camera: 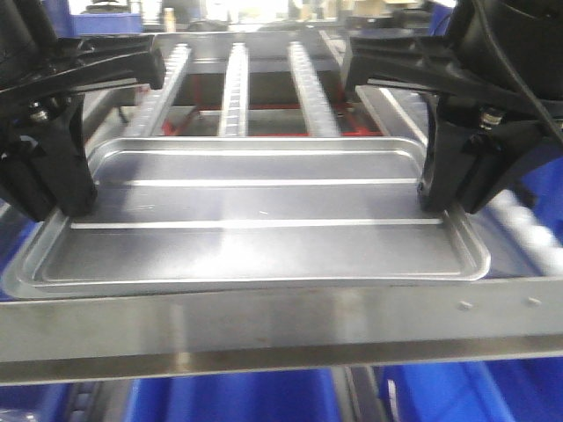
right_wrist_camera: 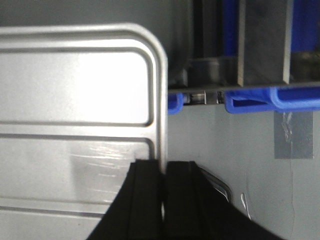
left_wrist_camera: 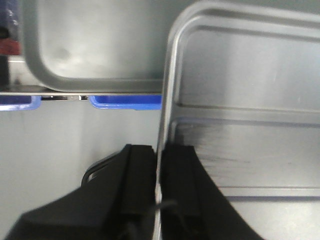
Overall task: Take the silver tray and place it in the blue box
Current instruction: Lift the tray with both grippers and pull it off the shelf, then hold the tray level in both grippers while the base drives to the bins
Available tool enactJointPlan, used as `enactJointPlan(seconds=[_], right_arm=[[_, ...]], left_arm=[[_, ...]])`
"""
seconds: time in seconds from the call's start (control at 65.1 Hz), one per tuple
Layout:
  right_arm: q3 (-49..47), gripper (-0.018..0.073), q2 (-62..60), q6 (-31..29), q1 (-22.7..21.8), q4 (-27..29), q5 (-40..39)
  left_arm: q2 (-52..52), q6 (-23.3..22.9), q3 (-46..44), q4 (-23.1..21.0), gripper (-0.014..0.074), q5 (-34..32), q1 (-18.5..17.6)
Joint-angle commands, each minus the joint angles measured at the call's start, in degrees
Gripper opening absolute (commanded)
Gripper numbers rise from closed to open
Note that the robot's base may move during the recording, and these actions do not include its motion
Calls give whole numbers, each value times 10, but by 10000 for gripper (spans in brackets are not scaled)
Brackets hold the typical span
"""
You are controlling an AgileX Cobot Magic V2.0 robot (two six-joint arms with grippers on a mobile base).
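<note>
my left end effector (left_wrist_camera: 159, 162) clamps the silver tray (left_wrist_camera: 245, 90) by its rim; a blue plastic edge (left_wrist_camera: 125, 102) lies just beside the tray.

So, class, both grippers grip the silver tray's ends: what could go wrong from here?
1. The left gripper and right gripper pinch only the thin rim of the silver tray; uneven arm motion could twist it loose.
2. The steel rail just in front of its near rim may snag it on the way to the blue box below.
</note>
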Motion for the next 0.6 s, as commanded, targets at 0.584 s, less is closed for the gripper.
enactJointPlan(seconds=[0.584], right_arm=[[-12, 57, -20, -1, -5, -41, 12]], left_arm=[[-21, -6, -12, 26, -11, 14, 0]])
